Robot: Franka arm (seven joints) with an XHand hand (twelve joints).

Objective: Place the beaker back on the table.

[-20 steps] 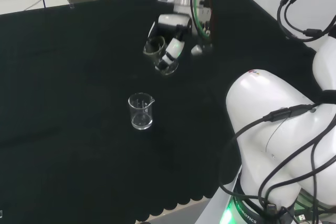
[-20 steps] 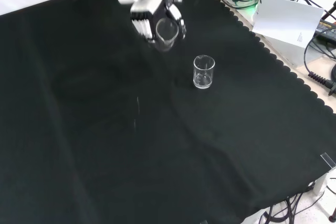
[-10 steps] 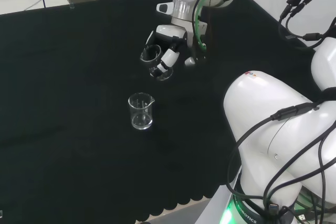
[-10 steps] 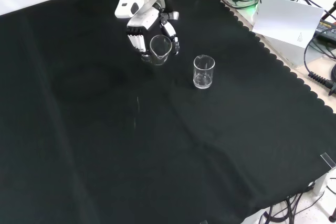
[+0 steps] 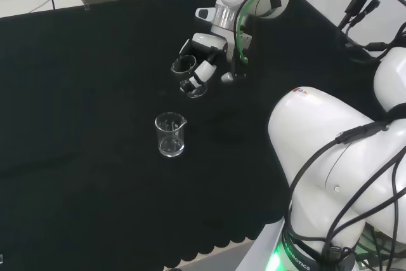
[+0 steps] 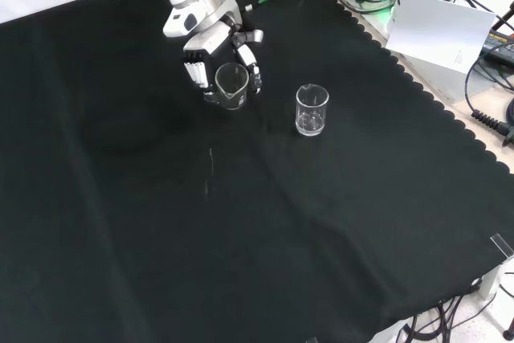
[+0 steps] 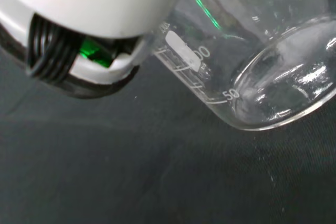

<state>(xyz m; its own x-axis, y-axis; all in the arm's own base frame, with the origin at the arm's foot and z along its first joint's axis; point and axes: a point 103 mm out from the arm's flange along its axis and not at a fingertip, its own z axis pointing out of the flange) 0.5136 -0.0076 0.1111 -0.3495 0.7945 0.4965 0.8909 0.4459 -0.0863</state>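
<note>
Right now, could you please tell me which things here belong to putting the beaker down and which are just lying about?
In the job:
- robot hand
- held beaker, gripped above the cloth
- black cloth

Lying about:
- second beaker, standing upright on the cloth

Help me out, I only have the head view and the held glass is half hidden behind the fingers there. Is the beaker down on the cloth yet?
Observer: Not yet. In the wrist view the held beaker is tilted, and its base hangs above the black cloth with a gap under it.
Operator: Is the hand properly round it?
Observer: Yes. The front view shows the hand with fingers curled on both sides of the glass wall, the rim open toward the camera.
Operator: How does it sit relative to the other beaker?
Observer: In the front view the standing beaker is upright to the right of the held one, with bare cloth between them; they do not touch.
</note>
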